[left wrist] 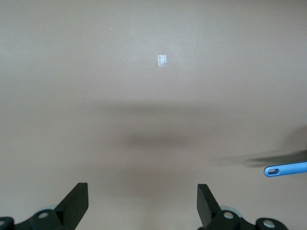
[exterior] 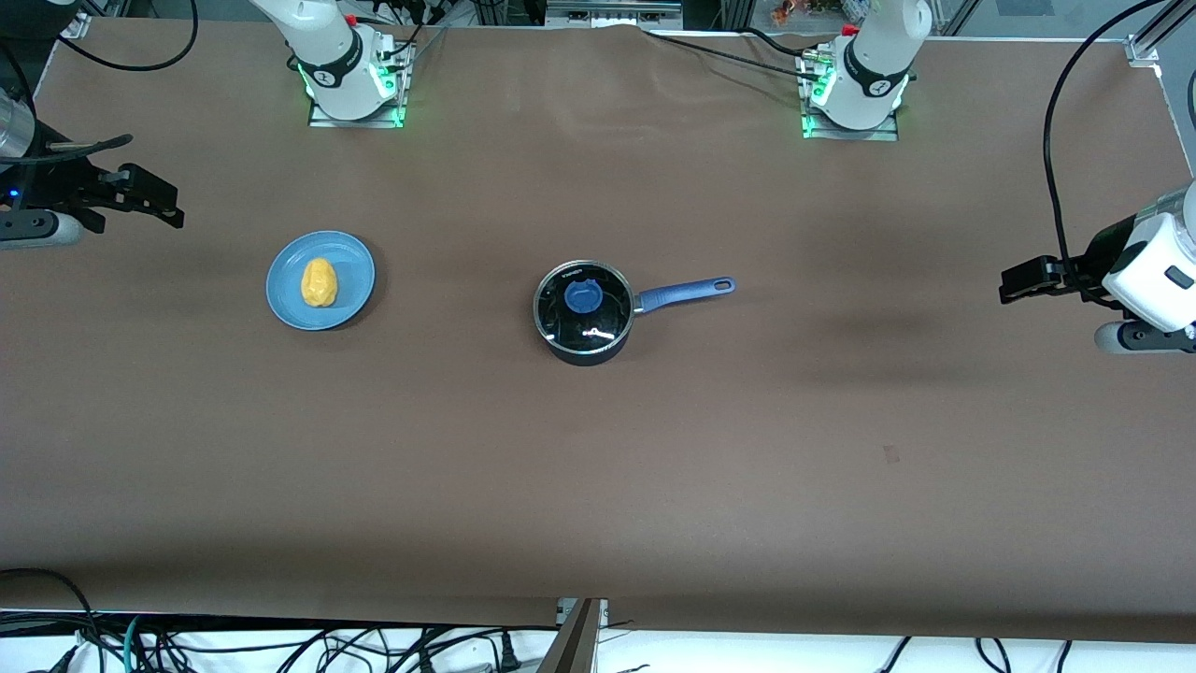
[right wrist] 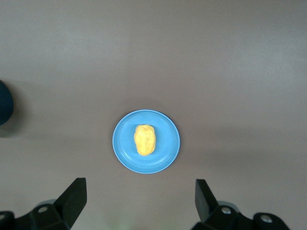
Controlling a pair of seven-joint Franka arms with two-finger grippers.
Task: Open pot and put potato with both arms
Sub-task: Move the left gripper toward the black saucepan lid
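On the table [exterior: 598, 467], potato [exterior: 319, 281] and pot [exterior: 585, 311] lie well apart from both open-fingered grippers.

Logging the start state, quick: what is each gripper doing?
Left gripper: open, empty, over bare table near the pot handle's end.
Right gripper: open, empty, beside the potato plate.

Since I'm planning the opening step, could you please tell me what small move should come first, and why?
Probably bring the open left hand over the round clear glass lid's blue knob: it closes the small black saucepan, while the yellow potato waits on the light-blue plate.
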